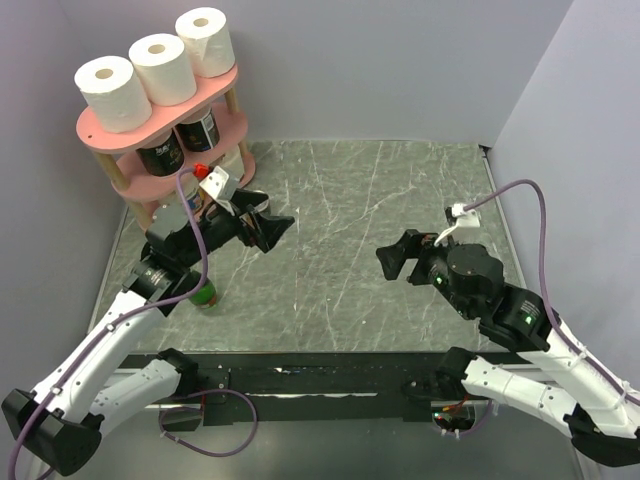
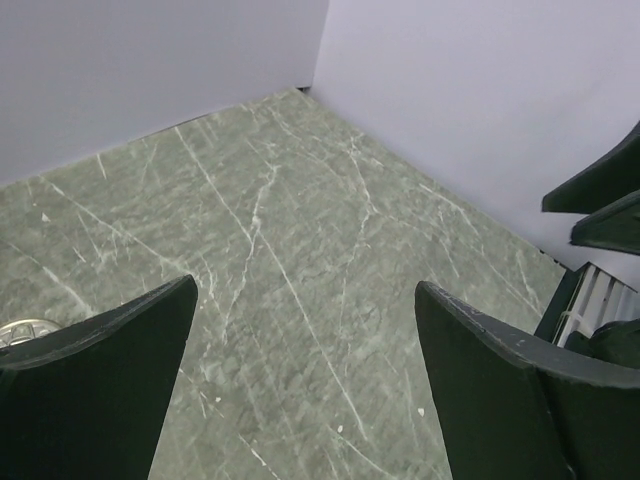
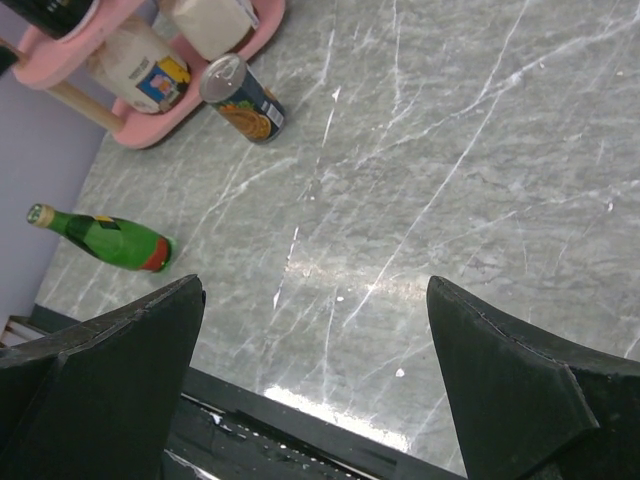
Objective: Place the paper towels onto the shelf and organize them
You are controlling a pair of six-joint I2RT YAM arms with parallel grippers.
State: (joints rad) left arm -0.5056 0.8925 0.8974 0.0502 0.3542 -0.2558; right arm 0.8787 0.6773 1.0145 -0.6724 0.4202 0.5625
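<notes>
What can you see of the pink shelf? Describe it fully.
The pink shelf stands upright in the table's far left corner: three long oval boards joined by pale wooden posts. Three white paper towel rolls stand in a row on its top board, dark labelled cans sit on the middle tier, and the left arm partly hides the bottom one.
</notes>
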